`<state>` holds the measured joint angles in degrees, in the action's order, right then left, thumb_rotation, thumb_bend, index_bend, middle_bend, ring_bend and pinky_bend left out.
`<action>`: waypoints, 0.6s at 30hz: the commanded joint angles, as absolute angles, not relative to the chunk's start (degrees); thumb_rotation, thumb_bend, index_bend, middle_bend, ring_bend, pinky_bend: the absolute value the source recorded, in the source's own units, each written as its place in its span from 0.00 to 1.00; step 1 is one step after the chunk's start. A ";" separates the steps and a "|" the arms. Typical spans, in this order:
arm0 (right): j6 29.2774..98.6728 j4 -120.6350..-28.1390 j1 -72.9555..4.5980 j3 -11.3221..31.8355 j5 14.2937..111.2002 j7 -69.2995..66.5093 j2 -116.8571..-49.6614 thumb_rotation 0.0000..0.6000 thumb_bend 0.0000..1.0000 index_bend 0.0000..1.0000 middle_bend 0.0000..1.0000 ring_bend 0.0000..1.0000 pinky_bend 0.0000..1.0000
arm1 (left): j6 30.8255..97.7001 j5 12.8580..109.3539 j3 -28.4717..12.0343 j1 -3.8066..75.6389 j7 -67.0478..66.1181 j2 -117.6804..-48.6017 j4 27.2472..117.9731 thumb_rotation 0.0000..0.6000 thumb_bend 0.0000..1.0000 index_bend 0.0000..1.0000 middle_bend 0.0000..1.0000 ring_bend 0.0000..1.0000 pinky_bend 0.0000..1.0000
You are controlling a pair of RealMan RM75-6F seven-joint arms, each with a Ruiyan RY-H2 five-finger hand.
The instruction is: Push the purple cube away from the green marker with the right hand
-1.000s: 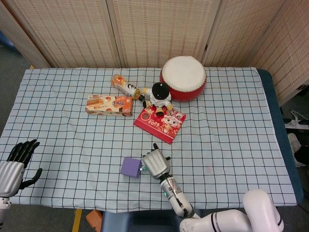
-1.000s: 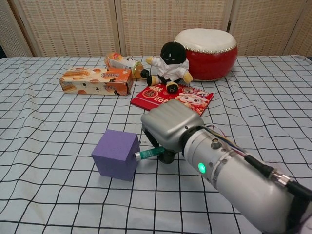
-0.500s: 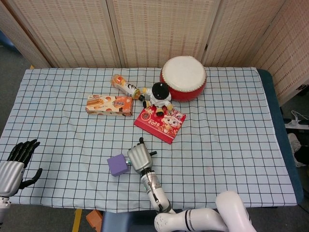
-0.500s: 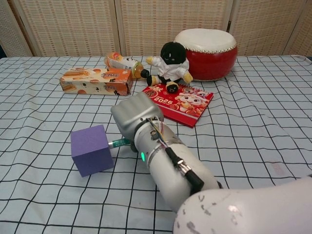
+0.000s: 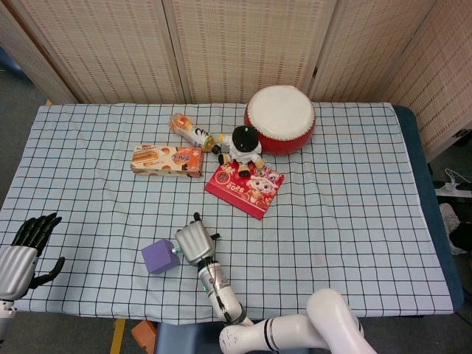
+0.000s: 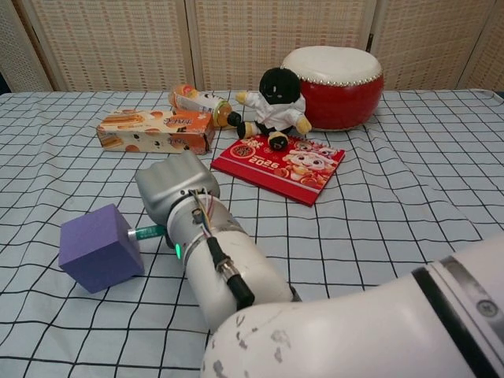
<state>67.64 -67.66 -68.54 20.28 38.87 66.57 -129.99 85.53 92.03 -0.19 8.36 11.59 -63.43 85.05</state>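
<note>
Pushing is the step in hand; right hand point(image 6: 175, 191), fingers hidden so their state cannot be told, sits beside the purple cube point(image 6: 98, 247); green marker point(image 6: 147, 231) still touches the cube; next move likely needs separation.

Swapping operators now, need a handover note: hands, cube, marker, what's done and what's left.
Right hand: against the purple cube from its right, fingers hidden; the green marker pokes out between them, tip at the cube.
Left hand: at the near left table edge, fingers spread, holding nothing.
Done: cube has slid left over the last second, marker travelling with it.
Left: no gap yet; separate the cube from the marker.
</note>
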 commanded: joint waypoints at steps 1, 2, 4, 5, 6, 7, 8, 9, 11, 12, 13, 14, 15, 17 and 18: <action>70.02 -66.65 -68.20 18.50 39.03 66.67 -129.98 1.00 0.43 0.93 0.76 0.49 0.22 | 85.76 92.18 -0.13 8.28 11.49 -63.42 85.10 1.00 0.42 0.00 0.00 0.00 0.02; 71.07 -67.30 -67.10 17.72 39.30 67.12 -129.31 1.00 0.43 0.93 0.76 0.49 0.22 | 85.88 92.26 -0.09 8.21 11.48 -63.39 85.13 1.00 0.42 0.00 0.00 0.00 0.02; 73.41 -70.78 -64.31 15.58 40.24 67.59 -126.52 1.00 0.43 0.93 0.76 0.49 0.22 | 86.07 92.34 -0.02 8.09 11.47 -63.32 85.18 1.00 0.42 0.00 0.00 0.00 0.02; 74.73 -72.83 -62.89 14.29 41.03 67.63 -124.87 1.00 0.42 0.93 0.76 0.49 0.22 | 86.16 92.37 0.00 8.05 11.47 -63.28 85.24 1.00 0.41 0.00 0.00 0.00 0.02; 76.13 -75.12 -61.35 12.83 41.96 67.50 -122.99 1.00 0.42 0.93 0.76 0.49 0.22 | 86.25 92.46 0.03 8.02 11.47 -63.24 85.29 1.00 0.41 0.00 0.00 0.00 0.02; 77.98 -78.43 -59.15 10.82 43.21 67.03 -120.31 1.00 0.42 0.93 0.76 0.49 0.22 | 86.39 92.59 0.10 7.95 11.48 -63.18 85.34 1.00 0.41 0.00 0.00 0.00 0.02; 79.32 -80.98 -57.50 9.27 44.12 66.65 -118.15 1.00 0.42 0.93 0.76 0.49 0.22 | 86.52 92.70 0.14 7.90 11.45 -63.15 85.36 1.00 0.41 0.00 0.00 0.00 0.02; 80.64 -83.50 -55.85 7.68 44.98 66.28 -115.92 1.00 0.43 0.93 0.76 0.49 0.23 | 86.63 92.80 0.16 7.86 11.38 -63.14 85.39 1.00 0.41 0.00 0.00 0.00 0.02; 83.47 -88.70 -52.29 3.83 46.72 65.88 -110.75 1.00 0.42 0.92 0.76 0.49 0.23 | 86.71 92.82 0.16 7.83 11.13 -63.22 85.44 1.00 0.41 0.00 0.00 0.00 0.02; 84.60 -90.49 -50.83 2.15 47.43 65.71 -108.70 1.00 0.42 0.92 0.76 0.49 0.23 | 86.64 92.76 0.13 7.85 10.93 -63.30 85.44 1.00 0.41 0.00 0.00 0.00 0.02; 85.57 -91.98 -49.43 0.45 48.11 65.47 -106.77 1.00 0.42 0.91 0.76 0.49 0.23 | 86.52 92.70 0.12 7.89 10.71 -63.39 85.45 1.00 0.41 0.00 0.00 0.00 0.02; 86.78 -93.58 -47.53 -1.71 48.98 64.83 -104.36 1.00 0.42 0.90 0.76 0.49 0.23 | 86.32 92.63 0.13 7.96 10.40 -63.50 85.51 1.00 0.41 0.00 0.00 0.00 0.02; 87.66 -94.38 -46.07 -3.21 49.76 63.91 -102.74 1.00 0.42 0.89 0.76 0.49 0.23 | 86.20 92.61 0.15 7.98 10.14 -63.56 85.58 1.00 0.41 0.00 0.00 0.00 0.02; 88.87 -95.05 -42.69 -6.31 51.70 60.35 -99.47 1.00 0.42 0.86 0.76 0.49 0.23 | 86.05 92.68 0.21 8.04 9.33 -63.78 85.70 1.00 0.41 0.00 0.00 0.00 0.02; 88.97 -94.99 -41.36 -7.26 52.33 58.48 -98.30 1.00 0.42 0.84 0.76 0.49 0.23 | 86.05 92.78 0.26 8.04 9.00 -63.87 85.76 1.00 0.41 0.00 0.00 0.00 0.02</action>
<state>86.14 -92.44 -46.05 -3.14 49.08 63.07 -102.67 86.11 92.71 0.21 8.01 9.23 -63.76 85.68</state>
